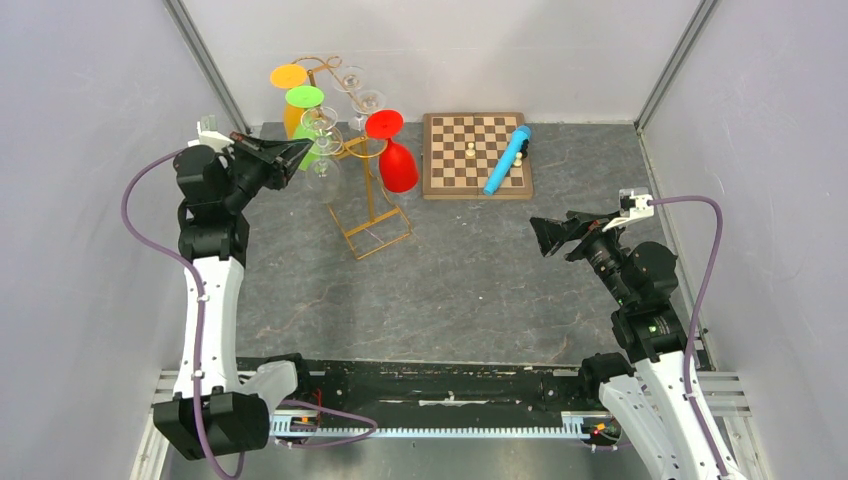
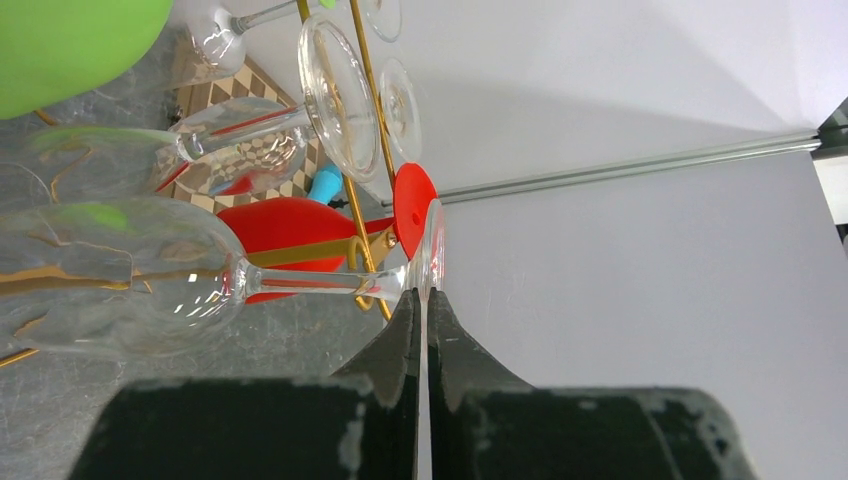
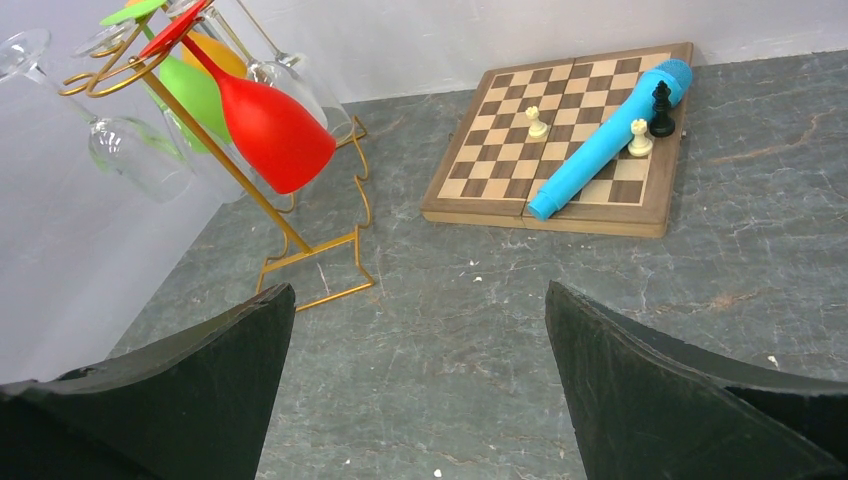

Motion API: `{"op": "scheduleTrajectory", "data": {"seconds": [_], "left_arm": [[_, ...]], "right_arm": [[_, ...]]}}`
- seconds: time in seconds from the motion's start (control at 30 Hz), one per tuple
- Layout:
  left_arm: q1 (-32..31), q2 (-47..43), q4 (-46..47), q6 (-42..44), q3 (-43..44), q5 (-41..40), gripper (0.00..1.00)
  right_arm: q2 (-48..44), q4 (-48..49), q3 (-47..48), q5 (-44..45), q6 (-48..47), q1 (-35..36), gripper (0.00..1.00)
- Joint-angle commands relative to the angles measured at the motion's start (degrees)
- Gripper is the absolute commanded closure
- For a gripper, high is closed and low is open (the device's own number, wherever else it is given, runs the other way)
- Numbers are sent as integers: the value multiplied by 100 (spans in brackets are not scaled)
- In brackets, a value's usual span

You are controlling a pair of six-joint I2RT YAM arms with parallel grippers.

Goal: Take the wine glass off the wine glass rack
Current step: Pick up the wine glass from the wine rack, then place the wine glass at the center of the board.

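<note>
Both arms rise from the bottom edge of the overhead frame, their bases partly cut off there. The right arm bends inward at the right of the frame and holds its wrist high over the grey table (image 1: 470, 290). The right gripper (image 3: 420, 288) is spread wide with nothing between its fingers and points toward the frame's centre.

The left arm stands tall along the left side and turns at the wrist toward the wine glass rack. There the left gripper (image 2: 421, 302) is clamped on the rim of the foot of a clear wine glass (image 2: 130, 275). The glass lies sideways across its wrist view, bowl to the left and partly cut off by the frame edge. It hangs at the wine glass rack (image 3: 260, 194), which stands in the upper left of the overhead frame. Whether the foot rests in its hook I cannot tell, since clear glass and gold wire overlap there.

A red glass (image 1: 397, 165), a green glass (image 1: 305, 97) and further clear ones hang beside it. At upper centre, a chessboard (image 1: 450, 175) carries a blue microphone (image 1: 507, 160) and a few small pieces.
</note>
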Motion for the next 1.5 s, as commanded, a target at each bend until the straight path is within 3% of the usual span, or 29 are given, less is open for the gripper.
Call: {"op": "scheduleTrajectory", "data": {"seconds": [0.0, 0.87, 1.1, 1.3, 1.47], "left_arm": [[99, -272, 334, -191, 159, 251, 98], [-101, -1145, -685, 1254, -185, 1334, 98], [-1084, -1137, -781, 1857, -184, 1372, 98], [-2347, -1006, -1294, 2825, 30, 557, 98], [-2883, -807, -1323, 3216, -1, 440, 98]], "right_arm": [[21, 112, 0, -31, 65, -18, 2], [401, -1030, 404, -198, -355, -22, 2], [512, -1213, 300, -436, -307, -17, 2], [890, -1380, 205, -649, -249, -18, 2], [1032, -1345, 143, -874, -254, -18, 2]]}}
